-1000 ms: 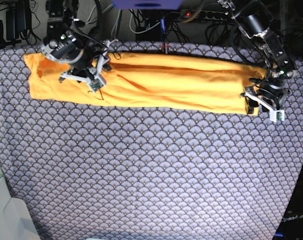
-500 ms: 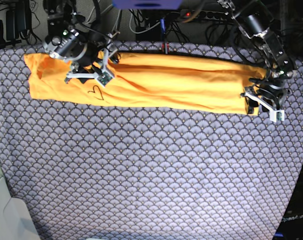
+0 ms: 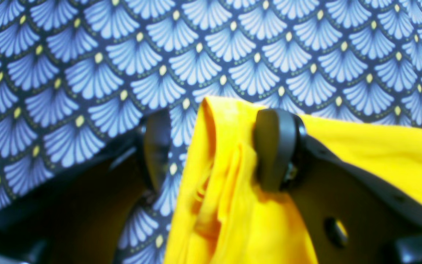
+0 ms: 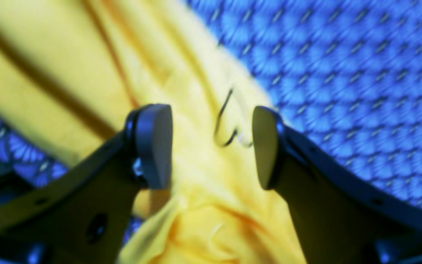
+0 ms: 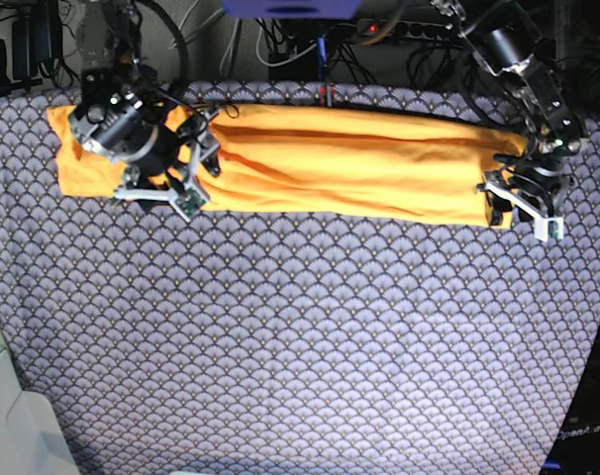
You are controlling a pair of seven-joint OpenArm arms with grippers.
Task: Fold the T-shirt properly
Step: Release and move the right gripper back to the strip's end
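Note:
The yellow-orange T-shirt [image 5: 350, 163] lies folded into a long band across the far part of the table. My right gripper [image 5: 181, 183] hovers over its left end, open. In the right wrist view [image 4: 211, 146] its jaws stand wide apart over the shirt [image 4: 196, 91], with the black heart mark [image 4: 225, 124] between them. My left gripper [image 5: 498, 203] is at the shirt's right end, open. In the left wrist view [image 3: 214, 150] the jaws straddle the shirt's folded corner [image 3: 233, 205]; one finger [image 3: 275, 146] rests against the fabric, the other stands apart.
The blue-grey scallop-patterned cloth [image 5: 300, 336] covers the whole table. Cables and a power strip [image 5: 399, 25] lie behind the far edge. A white object [image 5: 3, 396] sits at the near left corner.
My right gripper shifted a little left and toward the near edge; it now covers the heart mark in the base view. The left arm has not moved.

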